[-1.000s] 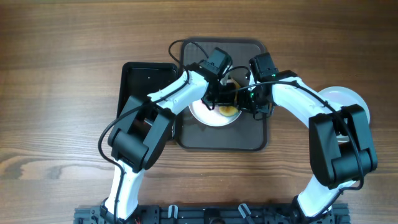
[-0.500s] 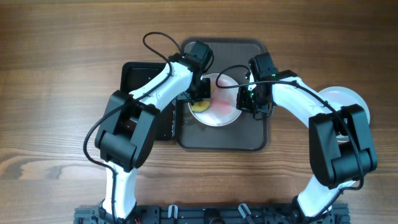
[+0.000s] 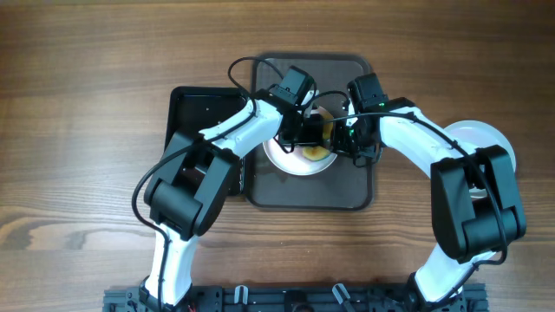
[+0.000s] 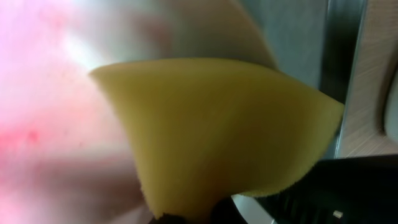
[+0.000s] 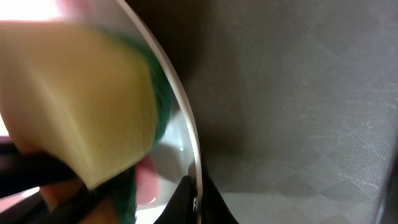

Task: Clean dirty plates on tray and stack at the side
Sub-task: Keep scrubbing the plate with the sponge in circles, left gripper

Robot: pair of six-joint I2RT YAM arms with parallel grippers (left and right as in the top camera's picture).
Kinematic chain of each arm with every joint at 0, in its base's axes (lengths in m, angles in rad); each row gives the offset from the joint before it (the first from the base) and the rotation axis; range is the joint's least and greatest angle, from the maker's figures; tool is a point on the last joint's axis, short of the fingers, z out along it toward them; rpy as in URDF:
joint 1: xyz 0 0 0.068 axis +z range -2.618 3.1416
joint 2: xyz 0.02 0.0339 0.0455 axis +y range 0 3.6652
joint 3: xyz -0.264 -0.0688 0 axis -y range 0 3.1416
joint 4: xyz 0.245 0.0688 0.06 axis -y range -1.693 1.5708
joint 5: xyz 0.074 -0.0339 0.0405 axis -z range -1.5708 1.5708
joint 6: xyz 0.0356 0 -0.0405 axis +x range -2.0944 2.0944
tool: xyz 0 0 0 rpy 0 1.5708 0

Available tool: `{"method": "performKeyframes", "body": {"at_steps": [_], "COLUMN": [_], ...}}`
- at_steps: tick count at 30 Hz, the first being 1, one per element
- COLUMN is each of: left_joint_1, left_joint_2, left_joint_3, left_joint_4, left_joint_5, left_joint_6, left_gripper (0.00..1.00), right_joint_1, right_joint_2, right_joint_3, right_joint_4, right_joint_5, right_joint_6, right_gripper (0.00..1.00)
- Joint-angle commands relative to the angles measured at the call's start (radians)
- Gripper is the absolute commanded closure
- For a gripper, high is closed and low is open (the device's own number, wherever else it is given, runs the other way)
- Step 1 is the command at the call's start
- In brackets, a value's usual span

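My left gripper point(image 3: 303, 137) clamped the sponge point(image 4: 217, 130) on the white plate point(image 3: 284, 161) | my right gripper point(image 3: 345, 144) pinched its rim | tray point(image 3: 347, 196) beneath

Soft yellow foam sponge point(image 4: 217, 137): yellow, green backing. Round white shallow plate point(image 3: 288, 164): white, smear seemingly pinkish-red, blurred. Flat dark grey-brown rectangular tray point(image 5: 311, 93): fine diamond texture. Wooden table point(image 3: 87, 69): brown grain.

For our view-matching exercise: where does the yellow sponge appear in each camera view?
Overhead: sponge at centre, on the white plate.
Left wrist: sponge fills the middle.
Right wrist: sponge at left, green backing showing.
Shared landmark: the white plate under it, on the tray.
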Motion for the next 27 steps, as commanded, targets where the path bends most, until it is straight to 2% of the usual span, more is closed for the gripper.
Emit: {"method": "performKeyframes", "body": {"at_steps": [1, 5, 7, 9, 14, 17, 22, 27], "left_joint_1": [0.058, 0.116, 0.129, 0.13, 0.084, 0.042, -0.01, 0.032], "left_joint_2": [0.049, 0.043, 0.043, 0.043, 0.044, 0.044, 0.044, 0.004], "left_joint_3": [-0.04, -0.04, -0.04, -0.04, -0.04, -0.04, -0.04, -0.04], "left_joint_4": [-0.145, -0.262, -0.264, -0.244, -0.083, 0.003, -0.039, -0.151], "left_joint_5": [-0.286, -0.604, -0.62, -0.554, -0.131, 0.038, 0.057, 0.003], "left_joint_6": [0.008, -0.026, -0.028, -0.027, -0.016, -0.016, 0.01, 0.008], "left_gripper": [0.96, 0.96, 0.96, 0.96, 0.96, 0.96, 0.96, 0.96], "right_joint_1": [0.001, 0.001, 0.001, 0.001, 0.001, 0.001, 0.001, 0.001], "right_joint_2": [0.046, 0.046, 0.046, 0.046, 0.046, 0.046, 0.046, 0.046], "right_joint_3": [-0.023, -0.023, -0.023, -0.023, -0.023, -0.023, -0.023, -0.023], "right_joint_4": [-0.029, -0.03, -0.027, -0.027, -0.028, -0.027, -0.028, -0.028], "right_joint_5": [0.063, 0.063, 0.063, 0.063, 0.063, 0.063, 0.063, 0.062], "right_joint_6": [-0.029, -0.029, -0.029, -0.029, -0.029, -0.029, -0.029, -0.029], "right_gripper": [0.96, 0.96, 0.96, 0.96, 0.96, 0.96, 0.96, 0.96]}}
